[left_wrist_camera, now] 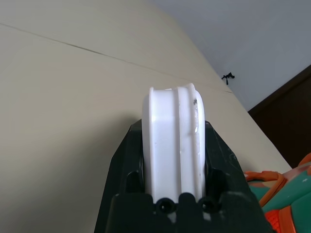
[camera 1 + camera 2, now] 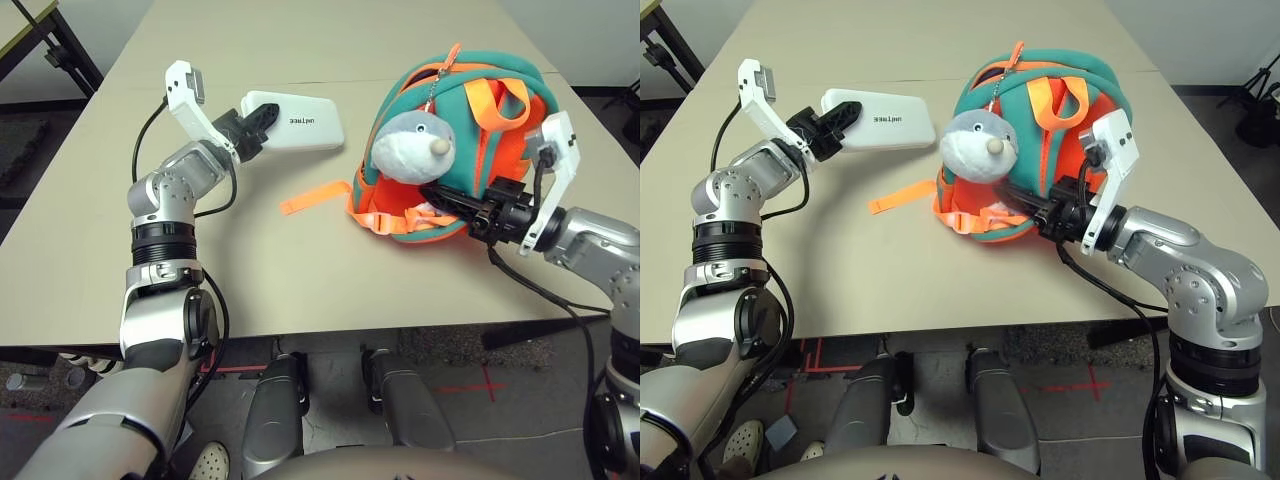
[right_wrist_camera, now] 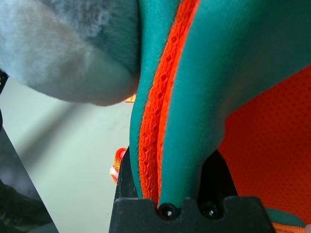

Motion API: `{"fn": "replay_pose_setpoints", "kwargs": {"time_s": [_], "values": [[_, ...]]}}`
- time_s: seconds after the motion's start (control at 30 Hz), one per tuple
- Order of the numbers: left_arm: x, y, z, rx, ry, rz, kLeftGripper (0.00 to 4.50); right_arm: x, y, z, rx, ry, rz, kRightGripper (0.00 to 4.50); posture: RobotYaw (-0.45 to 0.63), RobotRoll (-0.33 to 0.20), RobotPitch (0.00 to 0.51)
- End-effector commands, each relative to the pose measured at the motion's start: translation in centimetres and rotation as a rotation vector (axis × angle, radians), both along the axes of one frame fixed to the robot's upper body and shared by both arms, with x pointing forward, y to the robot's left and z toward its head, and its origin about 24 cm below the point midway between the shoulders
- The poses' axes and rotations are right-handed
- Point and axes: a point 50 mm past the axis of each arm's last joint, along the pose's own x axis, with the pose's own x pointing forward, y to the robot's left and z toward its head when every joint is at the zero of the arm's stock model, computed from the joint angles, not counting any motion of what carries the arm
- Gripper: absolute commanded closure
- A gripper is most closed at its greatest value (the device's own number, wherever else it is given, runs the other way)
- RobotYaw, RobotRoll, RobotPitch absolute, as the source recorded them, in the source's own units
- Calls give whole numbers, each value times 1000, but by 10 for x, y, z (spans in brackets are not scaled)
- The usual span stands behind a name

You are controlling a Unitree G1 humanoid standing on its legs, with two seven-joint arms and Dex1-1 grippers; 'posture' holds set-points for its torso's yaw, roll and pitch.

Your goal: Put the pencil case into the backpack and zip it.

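The white pencil case (image 2: 300, 120) with grey lettering is at the table's middle back, left of the backpack. My left gripper (image 2: 255, 125) is shut on its near-left end. In the left wrist view the black fingers (image 1: 131, 160) clamp the case's (image 1: 172, 145) thin edge from both sides. The orange and teal backpack (image 2: 480, 130) lies at the right with a grey plush toy (image 2: 410, 145) on its front. My right gripper (image 2: 440, 195) is shut on the backpack's teal and orange edge (image 3: 189, 121) just below the plush toy.
A loose orange strap (image 2: 315, 195) lies on the beige table (image 2: 250, 270) between the case and the backpack. A seam runs across the table's far part. A dark frame (image 2: 60, 45) stands beyond the far left corner.
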Motion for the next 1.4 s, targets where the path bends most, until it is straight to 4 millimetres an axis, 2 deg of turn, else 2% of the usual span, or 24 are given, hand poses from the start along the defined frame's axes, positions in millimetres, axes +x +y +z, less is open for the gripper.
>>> {"fn": "replay_pose_setpoints", "kwargs": {"time_s": [0.03,0.17,0.3,0.57,0.73,1.0,1.4], "values": [[1,-3,9,4,-41,-13,3225,0,2,-10,-49,1,5,3882,-181,0,155],[0,-3,21,15,-90,-31,3225,18,-2,-14,-77,-47,-136,3883,-173,0,146],[-5,-4,48,17,-189,-85,3225,28,0,-17,-86,-62,-198,3883,-171,0,147],[-18,2,100,42,-368,-171,3225,37,6,-21,-98,-65,-243,3884,-162,0,151],[-30,4,120,38,-444,-267,3225,40,8,-21,-103,-64,-250,3884,-158,0,153],[-47,4,131,43,-480,-429,3225,41,10,-24,-120,-53,-245,3884,-158,0,157],[-49,-10,112,66,-418,-549,3226,42,11,-26,-132,-48,-238,3884,-159,0,163]]}}
